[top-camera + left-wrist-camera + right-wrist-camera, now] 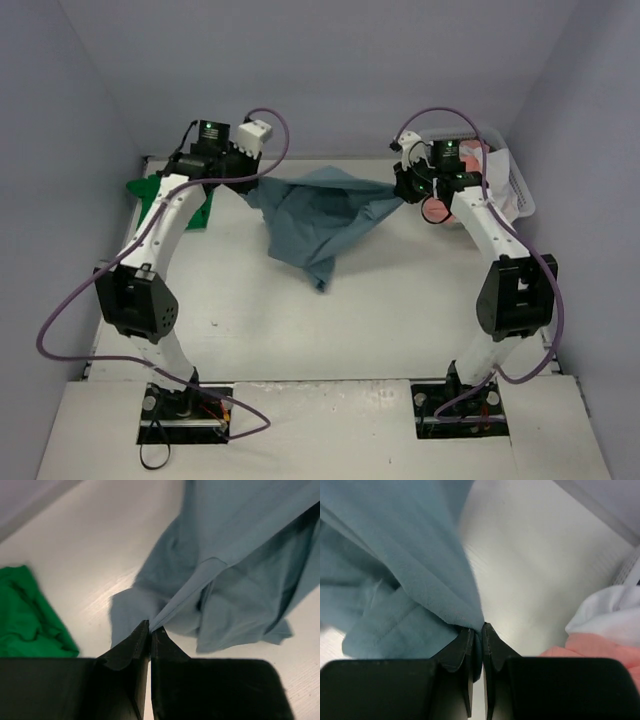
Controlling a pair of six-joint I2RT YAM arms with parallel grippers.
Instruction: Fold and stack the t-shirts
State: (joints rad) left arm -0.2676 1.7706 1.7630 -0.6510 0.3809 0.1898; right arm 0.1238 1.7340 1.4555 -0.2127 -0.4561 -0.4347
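A light blue t-shirt (318, 215) hangs stretched between both arms over the back of the table, its lower part sagging onto the white surface. My left gripper (244, 178) is shut on its left edge; in the left wrist view the cloth (235, 570) runs out from between the closed fingertips (150, 626). My right gripper (403, 188) is shut on the shirt's right edge, and the fabric (410, 575) is pinched at its tips (481, 627). A bright green t-shirt (168, 202) lies at the back left, also seen as green cloth (30, 615) in the left wrist view.
A white mesh basket (512, 180) stands at the back right behind the right arm, with salmon pink cloth (600, 655) and white cloth (610, 610) in it. Grey walls close the table's back and sides.
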